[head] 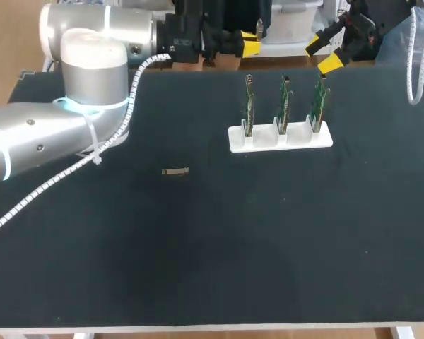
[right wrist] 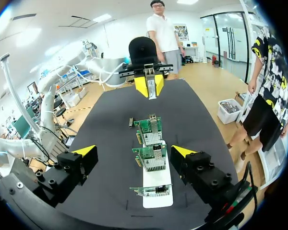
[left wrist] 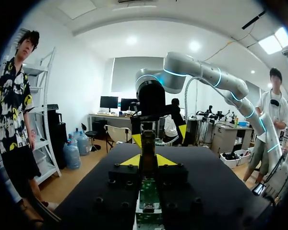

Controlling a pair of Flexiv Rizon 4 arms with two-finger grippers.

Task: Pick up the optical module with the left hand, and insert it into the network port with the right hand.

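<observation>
Bright, even light from ceiling lights [left wrist: 273,43], blown out white. Matte black tabletop [head: 268,247] reflects little; shadows faint, soft-edged. Sheen on left arm [head: 28,141] housing. Right pincer [right wrist: 134,151] tips evenly lit.

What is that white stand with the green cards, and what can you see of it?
The white stand, seemingly plastic, is a long low block lying flat on the black table, toward its far side. Three slots run along it, and a green circuit board stands upright in each, carrying a metal port. The stand touches only the table and the boards.
</observation>
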